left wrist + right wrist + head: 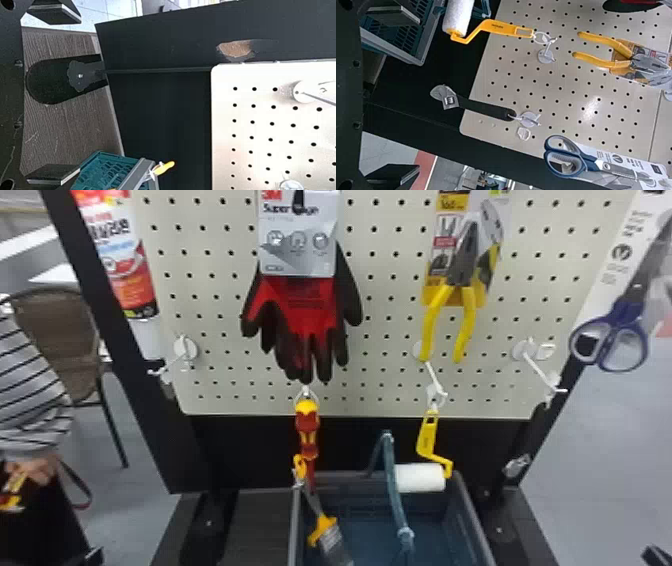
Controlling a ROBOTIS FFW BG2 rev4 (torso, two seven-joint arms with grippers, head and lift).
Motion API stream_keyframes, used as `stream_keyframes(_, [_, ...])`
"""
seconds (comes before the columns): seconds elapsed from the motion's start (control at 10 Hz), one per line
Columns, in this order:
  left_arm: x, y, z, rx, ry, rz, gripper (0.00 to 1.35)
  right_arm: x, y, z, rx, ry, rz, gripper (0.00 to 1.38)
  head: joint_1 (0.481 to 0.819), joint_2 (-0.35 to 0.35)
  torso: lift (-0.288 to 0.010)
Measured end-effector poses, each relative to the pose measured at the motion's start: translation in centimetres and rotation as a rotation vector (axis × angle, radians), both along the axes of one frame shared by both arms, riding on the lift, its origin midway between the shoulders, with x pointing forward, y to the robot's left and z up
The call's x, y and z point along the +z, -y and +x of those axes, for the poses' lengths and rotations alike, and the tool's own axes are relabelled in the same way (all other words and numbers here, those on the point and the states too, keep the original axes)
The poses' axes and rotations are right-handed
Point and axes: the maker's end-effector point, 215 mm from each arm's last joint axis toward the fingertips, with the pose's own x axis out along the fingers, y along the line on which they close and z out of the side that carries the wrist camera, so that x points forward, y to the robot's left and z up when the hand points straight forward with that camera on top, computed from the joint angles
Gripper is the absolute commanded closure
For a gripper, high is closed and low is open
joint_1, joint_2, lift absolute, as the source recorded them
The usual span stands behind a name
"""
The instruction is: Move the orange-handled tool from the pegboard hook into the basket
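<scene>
The paint roller [419, 478], which I took for the orange-handled tool, hung from a white hook [434, 377] near the lower edge of the pegboard [390, 300], left of that board's lower right corner. Its handle [504, 28], nearer yellow than orange, was uppermost because a ring [541, 37] joined its end to the hook, leaving the white sleeve [458, 16] to hang lowest. The hook jutted forward, so the ring would probably have to slide out past its tip before the roller could drop.

The basket [472, 517] was set below, open side up, its far right corner by the sleeve; that seemed meant to keep the carry short. A paintbrush [327, 530] stood aslant by the basket's far left corner, handle end up; whether it rested on the rim could not be told. A red-and-yellow screwdriver [308, 427] hung above that corner, and an adjustable wrench [482, 107] near the pegboard's lower right corner.

The right gripper [419, 94] was empty, its fingers spread wide, likely to leave room to close around the handle. The left gripper [80, 97] was likewise parted and empty, facing the pegboard's lower left corner. The right looked better placed for the roller; snagging the ring was the main risk.
</scene>
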Motion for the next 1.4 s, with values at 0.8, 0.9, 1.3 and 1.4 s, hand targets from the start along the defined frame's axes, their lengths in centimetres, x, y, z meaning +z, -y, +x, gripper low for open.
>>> stream_keyframes(0.8, [0.00,0.00,0.00,0.000,0.000,0.000,0.00,0.00,0.00,0.00,0.000,0.000,0.000,0.00,0.549,0.000,-0.100])
stream_keyframes(0.9, [0.00,0.00,0.00,0.000,0.000,0.000,0.00,0.00,0.00,0.00,0.000,0.000,0.000,0.00,0.549,0.000,-0.100])
stream_keyframes(1.3, [0.00,0.00,0.00,0.000,0.000,0.000,0.00,0.00,0.00,0.00,0.000,0.000,0.000,0.00,0.549,0.000,-0.100])
stream_keyframes(1.4, [0.00,0.00,0.00,0.000,0.000,0.000,0.00,0.00,0.00,0.00,0.000,0.000,0.000,0.00,0.549,0.000,-0.100])
